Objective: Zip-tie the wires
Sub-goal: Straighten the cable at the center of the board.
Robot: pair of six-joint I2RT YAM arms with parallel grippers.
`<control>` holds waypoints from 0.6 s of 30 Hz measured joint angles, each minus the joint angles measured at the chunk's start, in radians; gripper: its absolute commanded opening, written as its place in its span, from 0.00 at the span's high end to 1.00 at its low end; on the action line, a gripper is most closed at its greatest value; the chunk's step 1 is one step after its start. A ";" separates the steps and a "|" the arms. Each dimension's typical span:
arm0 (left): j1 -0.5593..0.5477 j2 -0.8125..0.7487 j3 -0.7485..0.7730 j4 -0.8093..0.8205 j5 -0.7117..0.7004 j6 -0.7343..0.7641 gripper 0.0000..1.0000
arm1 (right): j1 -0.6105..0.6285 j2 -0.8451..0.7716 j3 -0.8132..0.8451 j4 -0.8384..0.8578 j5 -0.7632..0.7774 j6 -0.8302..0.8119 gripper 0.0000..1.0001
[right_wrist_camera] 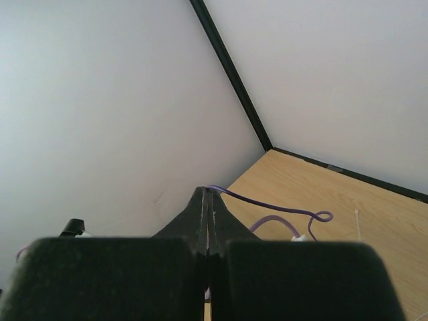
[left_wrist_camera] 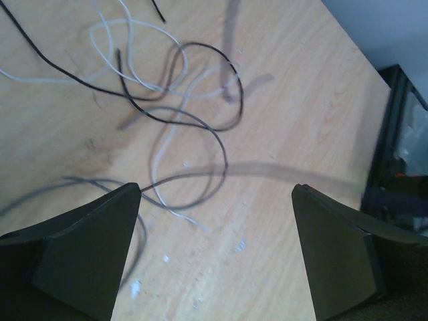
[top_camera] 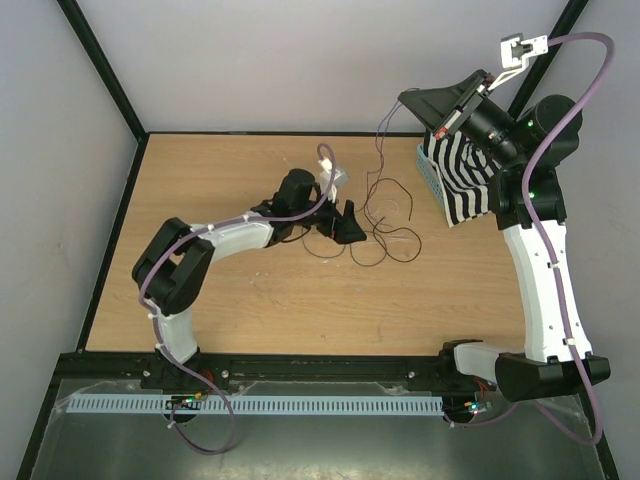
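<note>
The wires (top_camera: pixel 388 222) lie in loose loops on the wooden table, thin black and pale grey strands. In the left wrist view they (left_wrist_camera: pixel 180 114) curl just beyond my fingers. My left gripper (top_camera: pixel 335 226) is low over the table at the bunch's left edge, open and empty (left_wrist_camera: pixel 217 190); one strand passes by its left finger (left_wrist_camera: pixel 87 247). My right gripper (top_camera: pixel 405 98) is raised high at the back right, jaws pressed together (right_wrist_camera: pixel 208 194). A thin strand (top_camera: pixel 377 140) runs from its tip down to the bunch.
A teal basket (top_camera: pixel 428 165) with a black-and-white striped cloth (top_camera: pixel 462 178) stands at the table's back right, under the right arm. The left arm's purple cable (top_camera: pixel 325 155) loops above its wrist. Black frame posts edge the table.
</note>
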 measured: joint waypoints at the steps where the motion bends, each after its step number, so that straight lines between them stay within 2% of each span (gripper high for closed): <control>1: 0.000 0.018 0.021 0.001 -0.012 0.014 0.03 | 0.000 0.000 0.000 0.000 -0.001 0.002 1.00; 11: 0.001 0.106 0.072 0.013 -0.149 0.103 0.05 | 0.000 -0.002 0.019 -0.001 -0.006 0.004 1.00; 18: 0.001 0.110 0.072 0.014 -0.153 0.108 0.14 | 0.000 -0.011 0.019 -0.001 -0.007 0.013 1.00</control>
